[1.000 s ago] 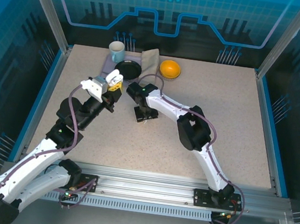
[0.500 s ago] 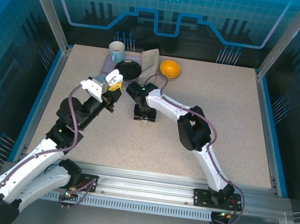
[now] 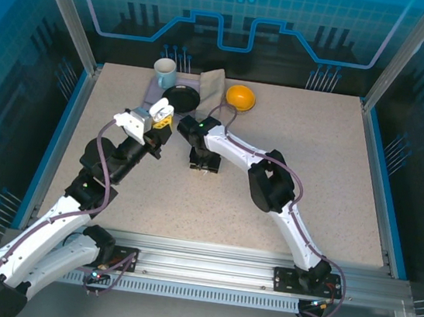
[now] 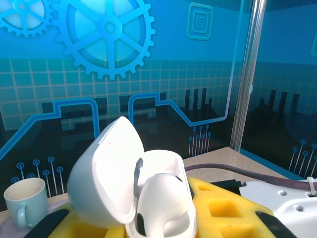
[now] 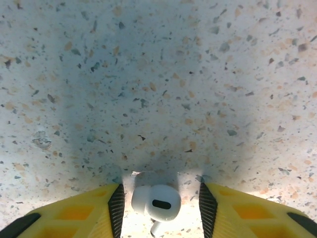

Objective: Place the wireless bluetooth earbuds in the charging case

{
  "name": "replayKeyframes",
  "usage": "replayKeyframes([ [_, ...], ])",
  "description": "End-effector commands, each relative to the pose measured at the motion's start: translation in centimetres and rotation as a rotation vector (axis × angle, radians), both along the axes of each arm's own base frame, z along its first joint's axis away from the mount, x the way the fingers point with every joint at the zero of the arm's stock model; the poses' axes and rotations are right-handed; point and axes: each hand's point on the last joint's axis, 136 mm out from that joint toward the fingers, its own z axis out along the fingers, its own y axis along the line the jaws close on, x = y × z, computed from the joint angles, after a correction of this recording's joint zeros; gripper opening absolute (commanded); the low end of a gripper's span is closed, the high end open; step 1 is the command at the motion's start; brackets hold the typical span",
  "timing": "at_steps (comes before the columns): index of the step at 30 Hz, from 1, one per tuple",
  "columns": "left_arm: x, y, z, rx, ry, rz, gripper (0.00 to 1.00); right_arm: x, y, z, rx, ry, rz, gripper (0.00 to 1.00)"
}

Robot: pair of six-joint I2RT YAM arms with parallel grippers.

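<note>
The white earbud (image 5: pixel 156 202) is being straddled, in the right wrist view, by the right gripper (image 5: pixel 159 189); it is lying on the speckled table (image 5: pixel 158 74) between the spread yellow fingers (image 5: pixel 79 215), apart from both, its stem pointing back toward the wrist; no writing is being shown on it. In the left wrist view, the charging case (image 4: pixel 161 208) is being pinched, lid open, by the left gripper (image 4: pixel 154 220); no brand is legible. From above, the case is being held up just left of the right gripper, judged the nearer arm for the earbud.
</note>
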Motion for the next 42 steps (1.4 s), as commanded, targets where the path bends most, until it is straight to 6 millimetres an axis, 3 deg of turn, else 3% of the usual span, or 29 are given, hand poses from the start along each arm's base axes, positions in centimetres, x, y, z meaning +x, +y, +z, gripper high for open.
replayKeyframes([
  [1, -0.1, 0.3, 0.5, -0.026, -0.011, 0.000, 0.00, -0.4, -1.4, -1.5, -0.079, 0.026, -0.014, 0.43],
  [11, -0.1, 0.2, 0.5, -0.029, -0.009, -0.002, 0.00, -0.4, -2.1, -1.9, -0.092, 0.038, -0.009, 0.35],
  [15, -0.1, 0.1, 0.5, -0.022, -0.004, -0.008, 0.00, -0.4, -2.5, -1.9, -0.090, 0.032, 0.009, 0.27],
  [26, 0.0, -0.3, 0.4, -0.016, 0.009, -0.024, 0.00, -0.1, -4.1, 0.0, -0.082, -0.046, 0.056, 0.19],
  [27, 0.0, -0.3, 0.5, -0.016, 0.009, -0.025, 0.00, 0.0, -4.1, 1.2, -0.067, -0.073, 0.059, 0.19],
  [42, -0.3, -1.1, -0.3, -0.005, 0.045, -0.076, 0.00, -1.0, -8.0, 7.8, -0.035, -0.309, 0.072, 0.19],
])
